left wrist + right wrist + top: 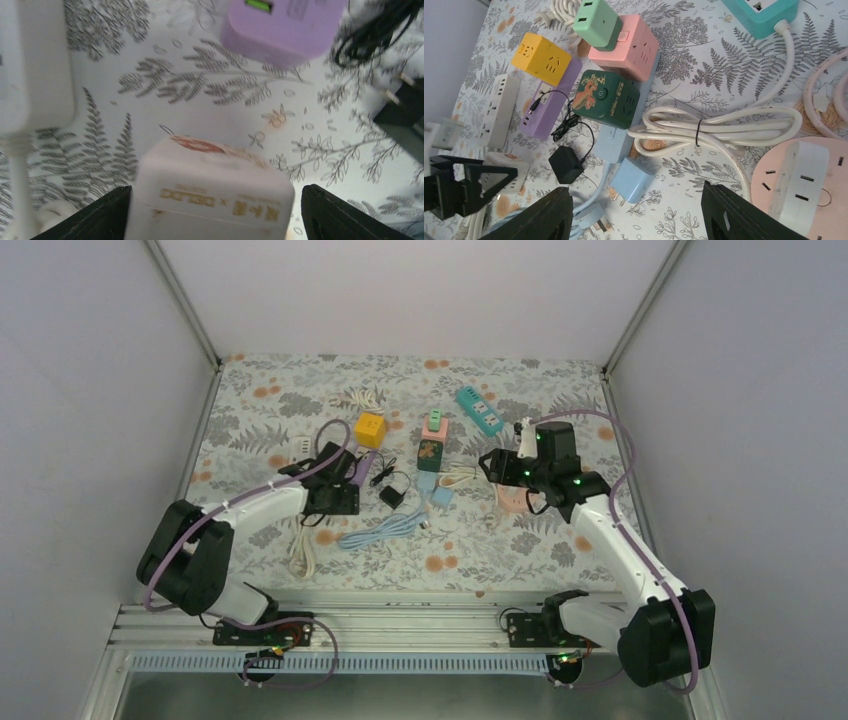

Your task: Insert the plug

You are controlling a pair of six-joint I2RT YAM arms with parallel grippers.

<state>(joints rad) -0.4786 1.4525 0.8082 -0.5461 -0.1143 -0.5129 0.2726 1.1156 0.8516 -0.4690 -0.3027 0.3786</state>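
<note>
1. The white plug cube (212, 170) is sitting on the floral tabletop (520, 550), in its left half and roughly midway between the near and far edges.
2. The left gripper (216, 192) is hanging over it with its fingers (100, 215) spread wide, one on each side of the cube. A thin gap is showing at the right finger, so nothing is being gripped.
3. A purple power strip (285, 30) is lying just beyond the cube, towards the far edge. A white strip (30, 65) is lying alongside, and a black adapter (566, 164) is resting near it.
4. The right gripper (635, 190) is hovering over the tabletop's right half with its fingers also wide apart and holding nothing.
5. Under it, a light blue plug (633, 179) is lying beside a bundled white cable (724, 122), and a pink round socket (804, 175) is sitting nearer the right edge.
</note>
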